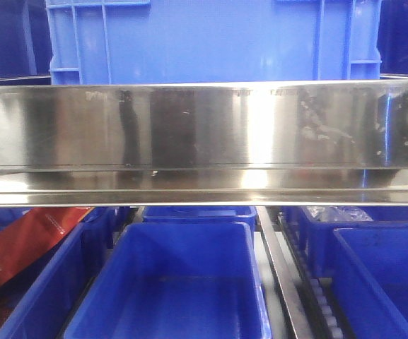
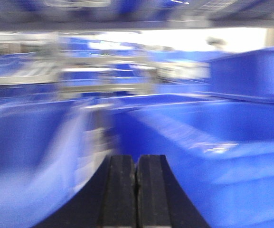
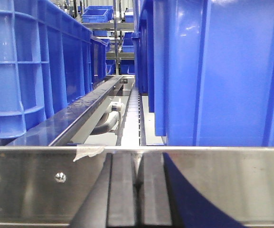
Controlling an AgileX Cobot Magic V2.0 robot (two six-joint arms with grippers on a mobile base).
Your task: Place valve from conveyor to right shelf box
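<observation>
Both grippers are closed with nothing between the pads: the left gripper [image 2: 136, 190] shows its two black fingers pressed together, and the right gripper [image 3: 137, 190] looks the same, so neither one holds the valve. I cannot find the valve in any view, and the conveyor is not visible either, so where the valve lies cannot be told from here. Taking the steel rail [image 1: 204, 141] as landmark: it runs across the front view, one large blue crate [image 1: 211, 39] stands above it, and below it there is a row of blue boxes, with an empty box [image 1: 168, 282] in the middle, another box [image 1: 380, 275] to the right of it behind a roller track [image 1: 317, 289], and a red package [image 1: 20, 247] to the left. The right wrist camera looks over a similar steel edge [image 3: 42, 175] into a narrow gap between tall blue crates [image 3: 212, 71]. The left wrist view is strongly blurred, which suggests this arm is moving; only blue bins [image 2: 212, 142] can be recognised there. I judge that the task is at its beginning or in a transit step, since no pick is done yet. The next move calls for finding the conveyor and the valve, opening one gripper, and bringing it over the valve.
</observation>
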